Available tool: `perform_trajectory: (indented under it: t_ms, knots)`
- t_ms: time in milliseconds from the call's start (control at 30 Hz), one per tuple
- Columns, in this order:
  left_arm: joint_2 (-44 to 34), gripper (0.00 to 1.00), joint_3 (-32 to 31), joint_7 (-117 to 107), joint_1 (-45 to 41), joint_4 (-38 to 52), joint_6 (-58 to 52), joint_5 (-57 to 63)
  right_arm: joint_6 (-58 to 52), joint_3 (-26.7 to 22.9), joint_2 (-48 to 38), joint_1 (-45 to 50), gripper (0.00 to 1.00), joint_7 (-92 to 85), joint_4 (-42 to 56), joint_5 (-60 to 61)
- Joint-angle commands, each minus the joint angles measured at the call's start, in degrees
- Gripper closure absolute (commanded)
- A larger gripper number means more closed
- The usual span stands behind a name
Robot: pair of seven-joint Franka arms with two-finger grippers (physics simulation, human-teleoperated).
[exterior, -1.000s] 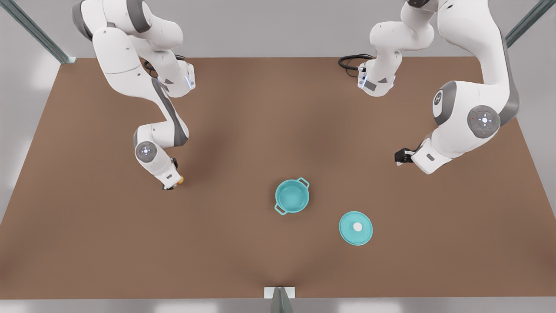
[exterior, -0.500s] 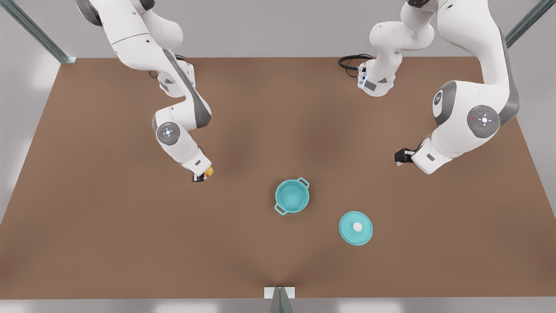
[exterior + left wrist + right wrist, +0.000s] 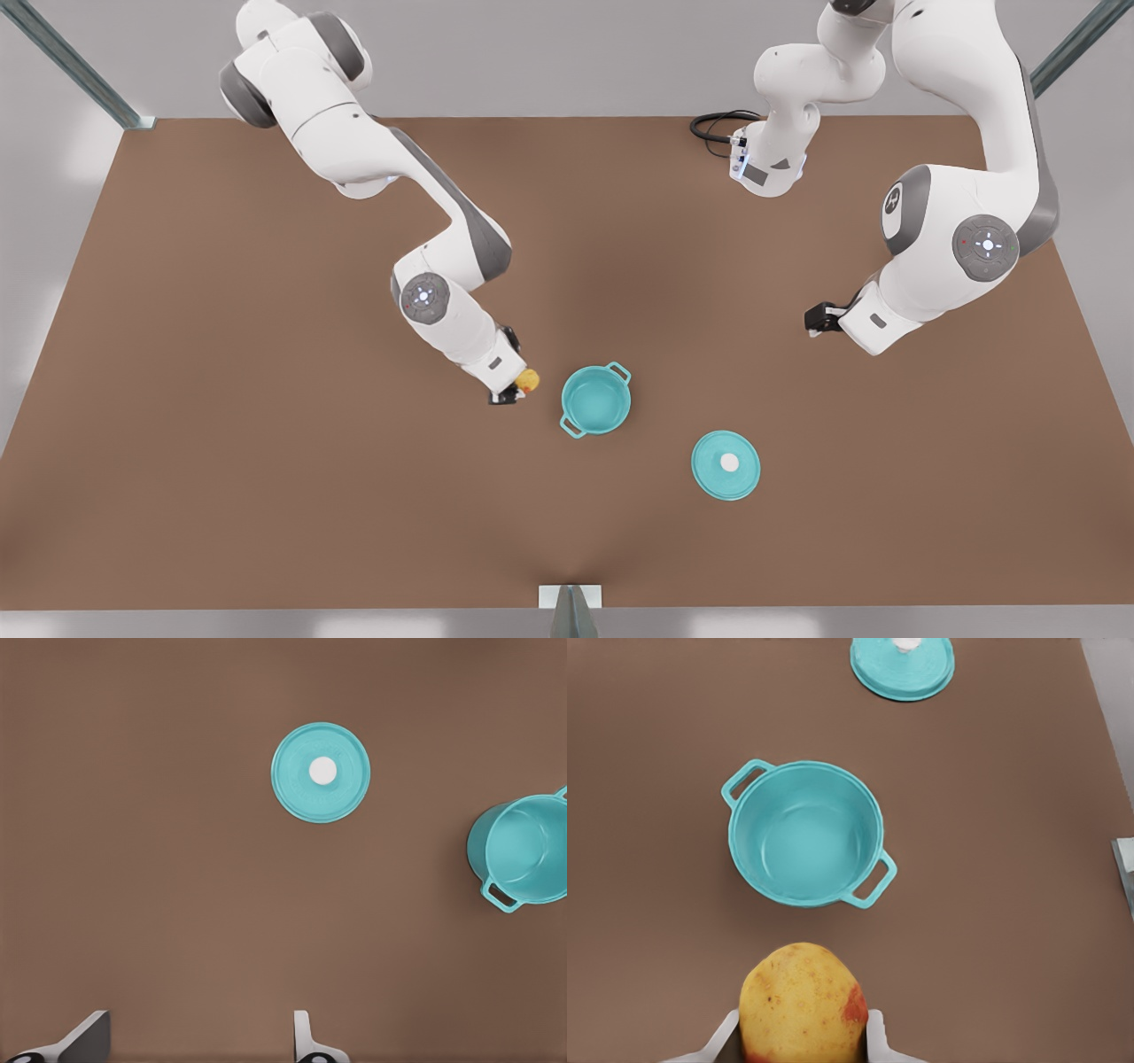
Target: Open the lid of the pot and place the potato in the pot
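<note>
The teal pot [image 3: 596,400] [image 3: 806,833] [image 3: 527,850] stands open and empty near the table's middle. The pot lid [image 3: 726,464] [image 3: 321,772] [image 3: 902,665] lies flat on the table to the front view's right of the pot, white knob up. My right gripper [image 3: 518,390] [image 3: 802,1047] is shut on the potato [image 3: 528,381] [image 3: 802,1001] and hangs just off the pot's rim, on the front view's left. My left gripper [image 3: 813,319] [image 3: 195,1050] waits open and empty at the front view's right, well away from the lid.
The brown table [image 3: 266,487] has wide bare areas on the front view's left and along the front. A black cable [image 3: 713,128] coils at the back by an arm base. A grey bracket [image 3: 570,598] sits at the front edge.
My right arm has carried the potato towards the front view's right, from the far left of the table to just beside the pot. The left arm, pot and lid have not moved.
</note>
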Motion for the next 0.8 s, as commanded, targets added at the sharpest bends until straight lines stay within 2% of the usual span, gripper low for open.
perform_trajectory:
  t_ms: [0, 67, 200, 567, 767]
  knots:
    - [-0.1, 0.00, 0.0, -0.2, 0.0, -0.1, -0.1, 0.0, -0.3, 0.7, 3.2, 0.4, 0.50, 19.1, 4.6, 0.1]
    - [-0.1, 0.00, 0.0, -0.2, 0.0, -0.1, -0.1, 0.0, 0.3, 0.7, 8.2, 2.1, 0.50, 20.0, 10.6, 0.0]
    - [-0.4, 0.00, 0.4, -0.1, 0.4, 0.1, -0.6, 0.0, 6.6, 0.4, 13.9, 7.0, 0.50, 24.4, 14.0, -0.1]
    - [-0.3, 0.00, 0.2, -0.2, 0.4, 0.2, -0.7, 0.2, 11.7, 0.3, 19.4, 9.8, 0.50, 27.0, 15.6, -0.4]
    - [-0.3, 0.00, 0.2, 0.3, 0.3, 0.2, -0.7, 0.2, 11.1, 0.4, 19.3, 9.8, 0.49, 26.8, 15.0, -0.6]
